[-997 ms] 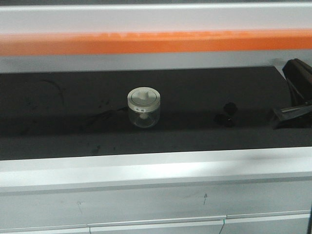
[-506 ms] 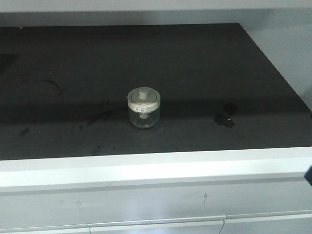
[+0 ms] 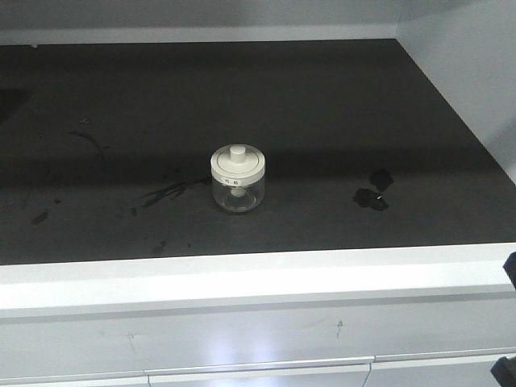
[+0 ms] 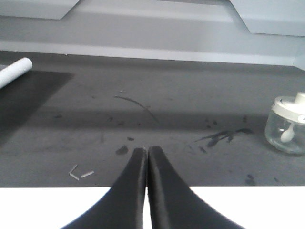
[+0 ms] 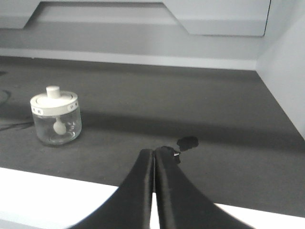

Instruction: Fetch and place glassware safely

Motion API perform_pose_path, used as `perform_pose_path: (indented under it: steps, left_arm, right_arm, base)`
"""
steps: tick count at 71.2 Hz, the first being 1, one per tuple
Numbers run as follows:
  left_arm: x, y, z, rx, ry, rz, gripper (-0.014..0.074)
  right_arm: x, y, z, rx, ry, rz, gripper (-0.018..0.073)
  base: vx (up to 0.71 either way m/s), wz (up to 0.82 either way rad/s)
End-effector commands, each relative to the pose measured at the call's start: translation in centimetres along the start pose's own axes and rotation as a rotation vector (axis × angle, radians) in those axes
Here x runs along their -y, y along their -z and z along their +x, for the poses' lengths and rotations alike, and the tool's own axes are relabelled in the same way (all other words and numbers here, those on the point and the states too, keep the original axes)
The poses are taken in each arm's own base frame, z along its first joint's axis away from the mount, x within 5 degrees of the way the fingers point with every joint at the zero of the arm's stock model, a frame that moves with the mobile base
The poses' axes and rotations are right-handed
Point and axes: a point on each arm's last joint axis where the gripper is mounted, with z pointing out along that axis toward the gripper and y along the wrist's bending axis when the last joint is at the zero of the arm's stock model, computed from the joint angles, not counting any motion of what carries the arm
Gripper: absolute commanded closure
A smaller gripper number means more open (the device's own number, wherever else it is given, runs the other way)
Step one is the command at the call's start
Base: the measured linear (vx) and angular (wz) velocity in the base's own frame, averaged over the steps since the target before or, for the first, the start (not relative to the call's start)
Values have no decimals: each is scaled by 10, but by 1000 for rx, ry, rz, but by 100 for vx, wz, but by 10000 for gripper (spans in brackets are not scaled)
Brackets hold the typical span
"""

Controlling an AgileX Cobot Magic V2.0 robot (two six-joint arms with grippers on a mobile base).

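Note:
The glassware (image 3: pixel 237 179) is a small squat clear jar with an off-white knobbed lid, standing upright on the black shelf surface (image 3: pixel 322 105). It shows at the right edge of the left wrist view as the jar (image 4: pixel 287 125) and at the left of the right wrist view as the jar (image 5: pixel 55 116). My left gripper (image 4: pixel 146 149) is shut and empty, near the white front ledge, well left of the jar. My right gripper (image 5: pixel 153 151) is shut and empty too, to the jar's right.
Two small black scraps (image 3: pixel 373 194) lie right of the jar, just beyond the right fingertips (image 5: pixel 186 142). A white cylinder (image 4: pixel 14 72) lies at the far left. The white front ledge (image 3: pixel 258 270) borders the shelf; a grey side wall (image 3: pixel 476 72) rises on the right.
The front view has cleared: the orange band and the dark object at the right edge seen a second ago are gone, and the shelf's back and right wall now show. The jar has not moved.

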Motion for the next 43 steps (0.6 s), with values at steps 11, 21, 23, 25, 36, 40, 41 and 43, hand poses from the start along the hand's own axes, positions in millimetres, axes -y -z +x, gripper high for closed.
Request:
perform_pose_path:
  steps: [11, 21, 23, 25, 36, 40, 41, 43]
  left_arm:
    - [2, 1, -13, 72, 14, 12, 603]
    - [2, 1, -13, 72, 14, 12, 603]
    - [2, 1, -13, 72, 14, 12, 603]
    - [2, 1, -13, 72, 14, 12, 603]
    - [2, 1, -13, 72, 14, 12, 603]
    - [2, 1, -13, 72, 14, 12, 603]
    - [2, 1, -13, 72, 14, 12, 603]
    - [2, 1, -13, 72, 14, 12, 603]
  right_arm:
    - [0, 1, -18, 125, 8, 4, 549]
    - [0, 1, -18, 126, 6, 4, 479]
    - [0, 1, -18, 125, 6, 4, 456]
    - [0, 1, -18, 125, 6, 4, 432]
    - [0, 1, -18, 126, 6, 4, 251]
    - [0, 1, -19, 130, 6, 4, 185]
    - [0, 1, -19, 132, 6, 4, 169]
    - [0, 0, -20, 141, 6, 5, 134]
  base:
    - [0, 0]
    - [0, 0]
    - [0, 0]
    - [0, 0]
    - [0, 0]
    - [0, 0]
    - [0, 0]
    - [0, 0]
